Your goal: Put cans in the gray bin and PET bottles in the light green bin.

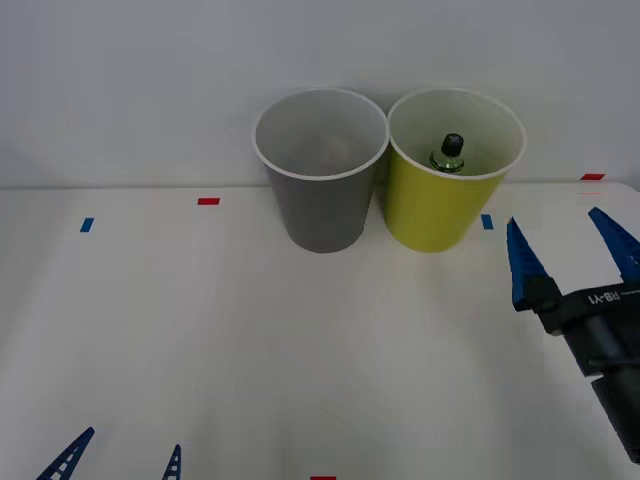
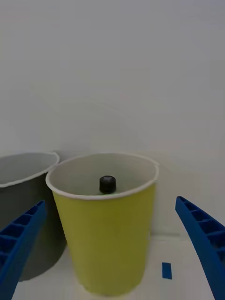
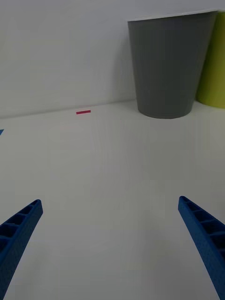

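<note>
The gray bin (image 1: 321, 190) and the light green bin (image 1: 440, 200) stand side by side at the back of the white table, touching. A green PET bottle (image 1: 449, 152) with a black cap (image 2: 107, 184) stands upright inside the light green bin (image 2: 105, 239). I cannot tell whether anything lies inside the gray bin. My right gripper (image 1: 570, 245) hovers open to the right of the light green bin, holding nothing. My left gripper (image 1: 120, 455) is open low at the table's front left, facing the gray bin (image 3: 166, 65) from a distance.
Small red tape marks (image 1: 208, 201) and blue tape marks (image 1: 87, 225) dot the table (image 1: 250, 340). A pale wall rises right behind the bins. A wide stretch of table lies between the left gripper and the bins.
</note>
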### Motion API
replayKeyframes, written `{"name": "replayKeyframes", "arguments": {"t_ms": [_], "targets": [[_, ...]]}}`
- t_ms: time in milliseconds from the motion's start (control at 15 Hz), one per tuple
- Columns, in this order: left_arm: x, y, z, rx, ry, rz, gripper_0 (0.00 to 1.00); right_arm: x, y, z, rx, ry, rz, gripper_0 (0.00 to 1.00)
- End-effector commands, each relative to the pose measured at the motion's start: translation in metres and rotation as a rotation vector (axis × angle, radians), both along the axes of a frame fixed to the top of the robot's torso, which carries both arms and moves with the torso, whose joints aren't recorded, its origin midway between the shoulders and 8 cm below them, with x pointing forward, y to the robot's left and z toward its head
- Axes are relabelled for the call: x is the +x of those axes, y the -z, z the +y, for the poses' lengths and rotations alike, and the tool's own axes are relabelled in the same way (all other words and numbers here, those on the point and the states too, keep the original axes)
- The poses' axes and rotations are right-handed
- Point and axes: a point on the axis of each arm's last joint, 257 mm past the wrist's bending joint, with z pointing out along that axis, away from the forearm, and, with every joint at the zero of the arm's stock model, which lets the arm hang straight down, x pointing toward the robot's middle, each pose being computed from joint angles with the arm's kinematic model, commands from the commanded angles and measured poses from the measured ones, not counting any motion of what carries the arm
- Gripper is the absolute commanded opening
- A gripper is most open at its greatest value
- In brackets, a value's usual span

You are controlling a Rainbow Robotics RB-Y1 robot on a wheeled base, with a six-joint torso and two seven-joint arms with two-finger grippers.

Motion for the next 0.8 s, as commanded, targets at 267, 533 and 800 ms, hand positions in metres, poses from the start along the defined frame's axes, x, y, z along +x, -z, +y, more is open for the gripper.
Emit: {"name": "replayKeyframes", "arguments": {"t_ms": [267,533,800], "targets": [[0.0,0.0,0.0,0.0,0.0,0.0,1.0,-0.025,0.091,-0.031,-0.025,0.083,0.067,0.93],[0.0,0.0,0.0,0.0,0.0,0.0,1.0,-0.069,0.125,-0.047,-0.044,0.147,0.146,0.93],[0.0,0.0,0.0,0.0,0.0,0.0,1.0,-0.106,0.151,-0.058,-0.05,0.204,0.225,0.95]]}}
